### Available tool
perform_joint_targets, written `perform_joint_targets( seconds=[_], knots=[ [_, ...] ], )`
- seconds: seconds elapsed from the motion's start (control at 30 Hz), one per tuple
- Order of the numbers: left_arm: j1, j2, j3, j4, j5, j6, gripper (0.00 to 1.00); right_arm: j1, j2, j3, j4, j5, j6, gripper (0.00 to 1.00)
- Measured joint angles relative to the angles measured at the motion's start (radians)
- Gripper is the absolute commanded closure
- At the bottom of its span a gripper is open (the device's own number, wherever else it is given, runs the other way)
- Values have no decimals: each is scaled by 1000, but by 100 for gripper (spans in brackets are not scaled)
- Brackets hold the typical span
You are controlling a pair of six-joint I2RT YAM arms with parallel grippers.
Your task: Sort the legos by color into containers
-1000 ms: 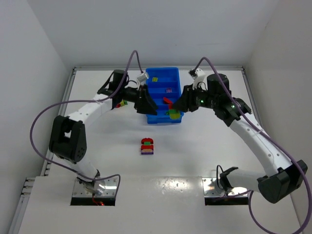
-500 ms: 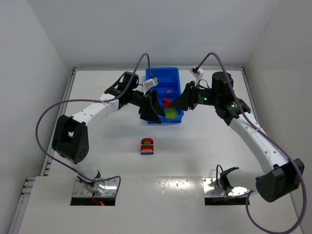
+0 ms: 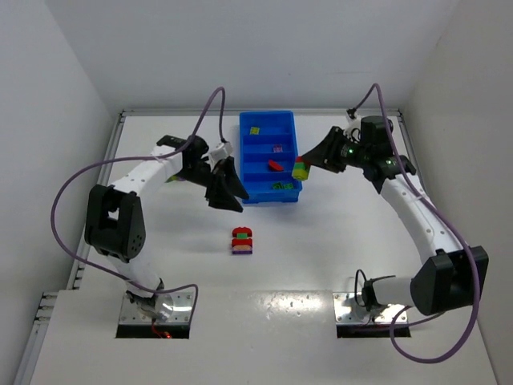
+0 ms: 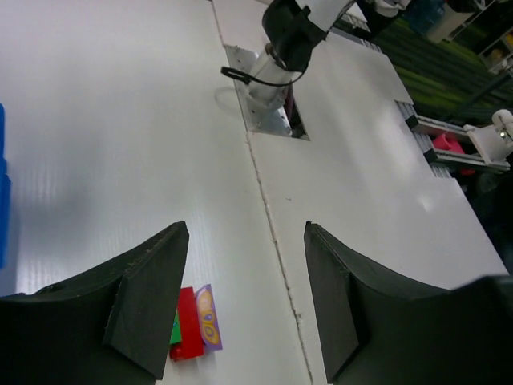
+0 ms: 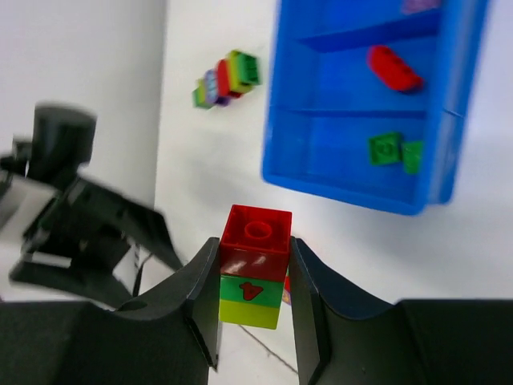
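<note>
Three bricks, red on green on yellow-green, make one stack (image 5: 253, 278). The right gripper (image 5: 252, 245) squeezes it from both sides, just beside the blue tray's (image 3: 242, 156) right wall, right of centre in the top view. I think it must come apart first, so the left gripper (image 4: 244, 233), partly open and holding nothing, should grab the bottom bricks while the right one holds the top. Pull straight, no twisting. The tray has four boxes: a yellow-green brick (image 3: 254, 130) in the top one, then a purple one (image 3: 277, 148), then a red one (image 3: 275, 166), then green bricks (image 3: 280, 186) at the bottom. A mixed clump (image 3: 242, 241) lies on the table (image 3: 321, 257) below.
</note>
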Motion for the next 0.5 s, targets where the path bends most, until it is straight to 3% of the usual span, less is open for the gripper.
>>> perform_joint_targets(
  seconds=[0.07, 0.1, 0.2, 0.4, 0.5],
  knots=[
    [5, 0, -23, -57, -3, 63, 35, -16, 11, 0, -38, 37, 37, 100],
    [4, 0, -24, -71, -26, 77, 40, -20, 13, -1, -49, 45, 50, 100],
    [-14, 2, -7, -29, -129, 18, 41, -21, 10, -5, -67, 61, 71, 100],
    [-130, -166, -120, 479, -606, -454, 34, -31, -50, -34, -116, 104, 71, 100],
    [-197, -311, -227, 752, -764, -623, 20, -69, -92, -47, -137, 125, 72, 100]
  ],
)
